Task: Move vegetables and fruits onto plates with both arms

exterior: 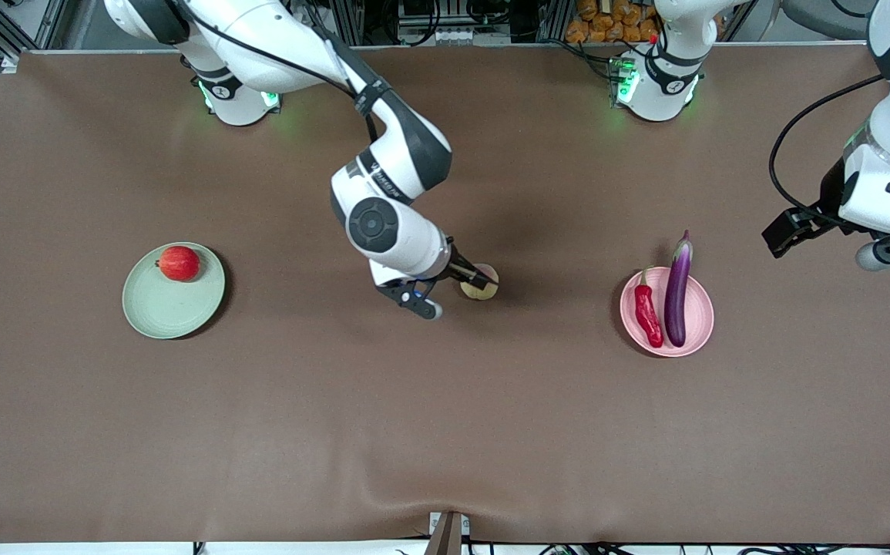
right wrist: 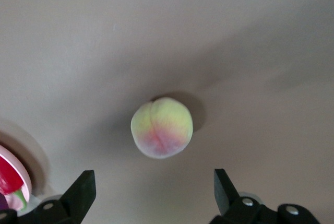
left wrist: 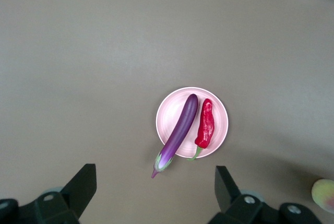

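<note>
The right arm is seen bent at the elbow and reached out over the middle of the brown worktop [exterior: 445,432], its wrist turned downward. The right tool [exterior: 474,279] is held directly over the round fuzzy yellowish-pink peach [exterior: 480,281], which lies on the worktop; in the right wrist view the black fingers [right wrist: 81,192] are spread wide with the peach [right wrist: 162,127] between and below them, ungripped.

The left arm is raised at its own end of the worktop, and the left tool [exterior: 787,231] is held open, with nothing between its fingers [left wrist: 83,185].

Taking the peach as landmark: toward the left arm's end lies the pale pink round plate [exterior: 697,327], on which the long glossy purple eggplant [exterior: 677,291] and the shorter red chili pepper [exterior: 649,314] rest side by side, the eggplant's stem end overhanging the rim. Toward the right arm's end lies the pale green round plate [exterior: 167,308], carrying the round red pomegranate-like fruit [exterior: 179,263].
</note>
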You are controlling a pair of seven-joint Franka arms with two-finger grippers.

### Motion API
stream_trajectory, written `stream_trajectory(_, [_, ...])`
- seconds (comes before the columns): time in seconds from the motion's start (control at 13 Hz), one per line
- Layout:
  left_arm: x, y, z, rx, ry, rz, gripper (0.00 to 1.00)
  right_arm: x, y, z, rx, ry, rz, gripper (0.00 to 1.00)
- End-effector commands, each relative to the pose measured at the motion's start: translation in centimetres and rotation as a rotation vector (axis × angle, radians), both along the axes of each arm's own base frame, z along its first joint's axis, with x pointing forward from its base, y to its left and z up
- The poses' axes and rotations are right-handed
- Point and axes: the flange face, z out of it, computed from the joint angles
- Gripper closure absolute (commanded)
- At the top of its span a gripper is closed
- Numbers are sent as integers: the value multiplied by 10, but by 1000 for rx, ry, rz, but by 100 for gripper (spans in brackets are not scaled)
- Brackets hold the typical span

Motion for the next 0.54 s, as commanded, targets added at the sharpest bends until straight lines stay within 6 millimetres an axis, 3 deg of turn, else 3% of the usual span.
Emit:
stream_trajectory(0.0, [-20, 32, 26, -54, -6, -34, 0, -10, 26, -30, -38, -43, 32, 0])
stream_trajectory(0.23, [-41, 55, 30, -75, 24, -71, 0, -11, 34, -57, -63, -94, 53, 0])
stream_trajectory(0.46, [-55, 55, 33, -90, 32, -97, 0, -10, 35, -62, -66, -103, 54, 0])
